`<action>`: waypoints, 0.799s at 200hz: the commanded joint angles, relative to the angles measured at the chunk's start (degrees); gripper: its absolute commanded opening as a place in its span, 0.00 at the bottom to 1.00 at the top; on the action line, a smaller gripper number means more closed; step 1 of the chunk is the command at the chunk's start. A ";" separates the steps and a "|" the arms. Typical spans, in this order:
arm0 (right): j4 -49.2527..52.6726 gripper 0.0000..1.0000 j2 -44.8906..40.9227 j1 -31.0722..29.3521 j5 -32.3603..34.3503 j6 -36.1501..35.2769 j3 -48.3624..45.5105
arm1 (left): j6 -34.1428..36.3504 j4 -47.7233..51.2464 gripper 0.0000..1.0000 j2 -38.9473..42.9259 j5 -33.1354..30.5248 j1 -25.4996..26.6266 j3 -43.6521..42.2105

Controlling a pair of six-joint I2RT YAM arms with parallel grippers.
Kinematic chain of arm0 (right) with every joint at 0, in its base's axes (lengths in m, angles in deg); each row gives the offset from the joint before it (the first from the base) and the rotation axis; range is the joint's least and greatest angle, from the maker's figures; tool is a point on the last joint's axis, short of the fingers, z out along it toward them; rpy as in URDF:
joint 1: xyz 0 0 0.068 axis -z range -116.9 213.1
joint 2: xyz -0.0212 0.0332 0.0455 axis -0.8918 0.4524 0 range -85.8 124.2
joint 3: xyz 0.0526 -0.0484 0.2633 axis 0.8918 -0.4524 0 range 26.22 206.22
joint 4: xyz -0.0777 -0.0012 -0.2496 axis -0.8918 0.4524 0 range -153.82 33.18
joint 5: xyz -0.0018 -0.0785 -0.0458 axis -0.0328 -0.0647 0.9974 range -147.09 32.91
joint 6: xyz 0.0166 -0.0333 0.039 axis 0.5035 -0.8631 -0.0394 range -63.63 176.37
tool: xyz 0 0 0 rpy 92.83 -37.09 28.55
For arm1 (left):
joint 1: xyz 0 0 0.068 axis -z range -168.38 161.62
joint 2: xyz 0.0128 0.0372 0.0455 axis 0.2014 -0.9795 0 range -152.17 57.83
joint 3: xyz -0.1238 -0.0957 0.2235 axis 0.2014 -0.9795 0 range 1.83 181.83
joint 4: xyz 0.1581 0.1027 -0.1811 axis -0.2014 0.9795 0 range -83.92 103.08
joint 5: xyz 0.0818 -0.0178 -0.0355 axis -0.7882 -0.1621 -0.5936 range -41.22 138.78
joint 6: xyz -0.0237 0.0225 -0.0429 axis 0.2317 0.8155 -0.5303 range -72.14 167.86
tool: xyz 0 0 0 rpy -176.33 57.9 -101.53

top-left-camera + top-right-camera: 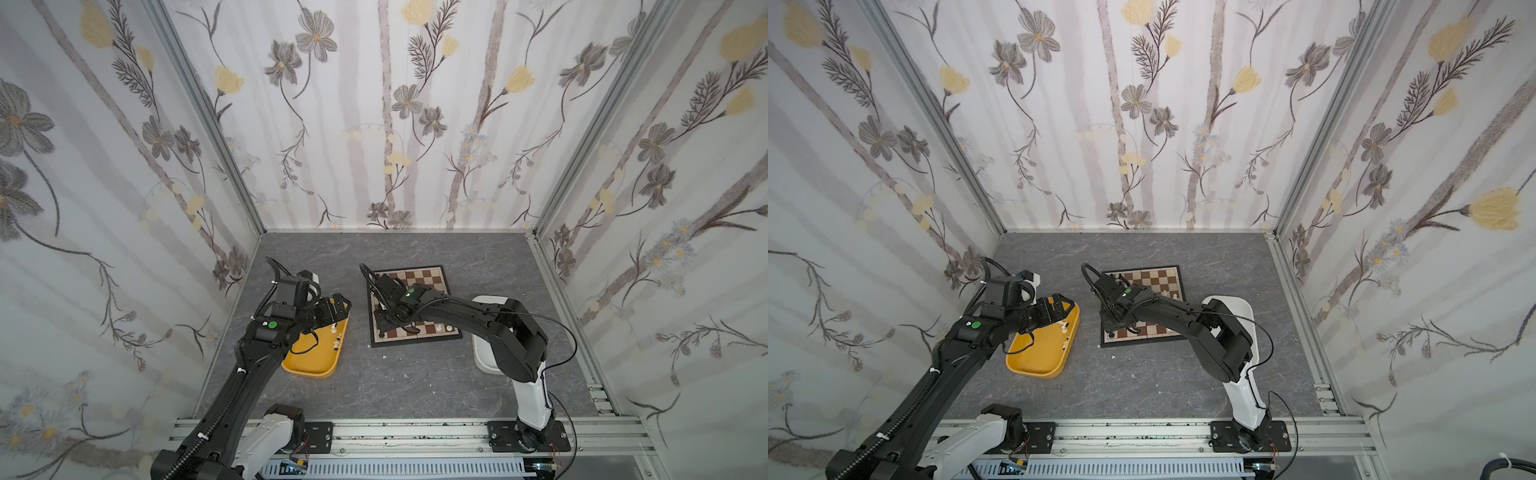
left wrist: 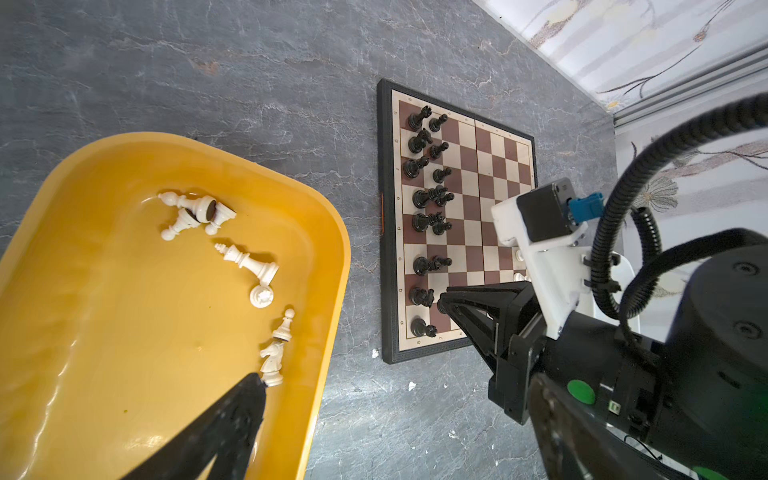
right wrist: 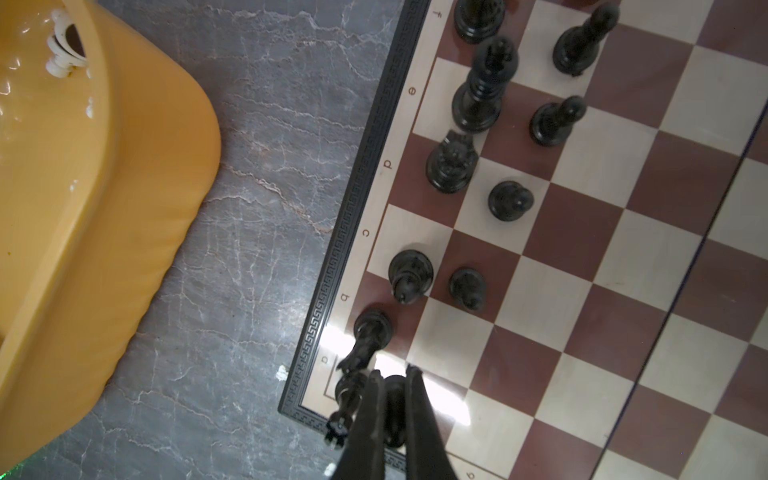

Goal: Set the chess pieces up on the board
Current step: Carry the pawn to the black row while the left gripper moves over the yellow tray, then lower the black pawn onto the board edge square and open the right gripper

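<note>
Here, the right gripper (image 3: pixel 394 372) was clamped on a black pawn (image 3: pixel 395 405) at the corner of the board (image 3: pixel 623 249), beside two rows of standing black chess pieces (image 2: pixel 424 195). The left gripper (image 1: pixel 337 306) hung spread wide, empty, above the yellow tub (image 2: pixel 83 291), where white chess pieces (image 2: pixel 247 261) lay scattered.

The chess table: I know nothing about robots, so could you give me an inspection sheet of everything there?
Surface: grey marbled tabletop, few white flecks.
Job's things: board; black pieces standing in two rows; white pieces lying in yellow tray.
Clutter: white tub under right arm.
Claws: left claw open over the tray; right claw shut on a black piece at the board's corner.
Cables: black hose on right arm.
Surroundings: floral walls, metal rail.
</note>
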 commanded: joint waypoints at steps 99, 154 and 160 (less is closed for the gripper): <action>-0.81 0.10 2.19 1.53 0.83 1.25 -0.15 | 0.83 -1.17 1.00 -0.44 0.13 -0.09 0.04; -1.27 0.19 2.61 1.73 1.11 1.15 -0.15 | 0.82 -1.20 1.00 -0.49 0.33 -0.08 0.07; -1.28 0.19 2.68 1.75 1.00 1.18 -0.16 | 0.82 -1.22 1.00 -0.51 0.40 -0.04 0.00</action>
